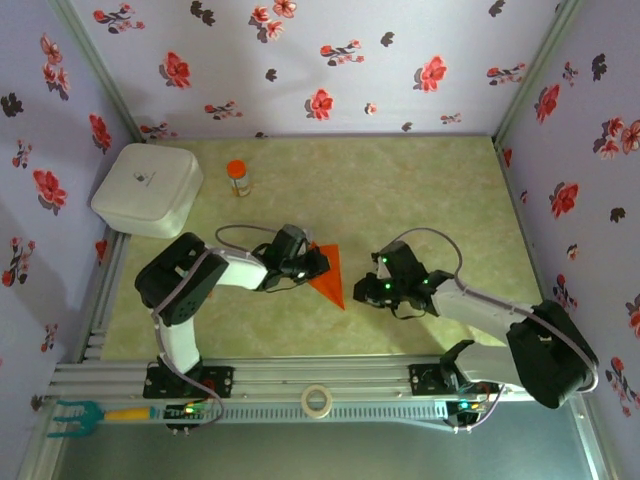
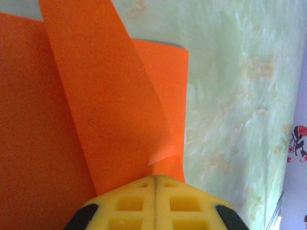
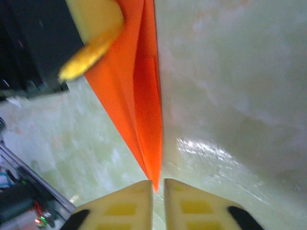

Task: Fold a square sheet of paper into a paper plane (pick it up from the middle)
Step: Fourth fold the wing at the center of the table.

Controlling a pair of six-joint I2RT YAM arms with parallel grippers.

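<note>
The square sheet of paper [image 1: 330, 275] is a bright orange creased wedge on the green table, its point aimed at the near edge. My left gripper [image 1: 308, 262] is shut on the wide end. In the left wrist view the yellow jaws [image 2: 157, 178] meet on the paper [image 2: 96, 96], and one flap stands up with a curled corner. My right gripper [image 1: 366, 292] sits just right of the paper's point. In the right wrist view its jaws [image 3: 158, 184] are nearly together, with the paper's [image 3: 139, 86] tip reaching the slit between them. The left gripper's yellow finger [image 3: 93, 28] shows at the top.
A white lidded box [image 1: 148, 188] stands at the back left, with a small orange-capped bottle [image 1: 238, 177] beside it. A tape roll [image 1: 317, 400] and a teal tool [image 1: 75, 415] lie on the near rail. Floral walls close in three sides.
</note>
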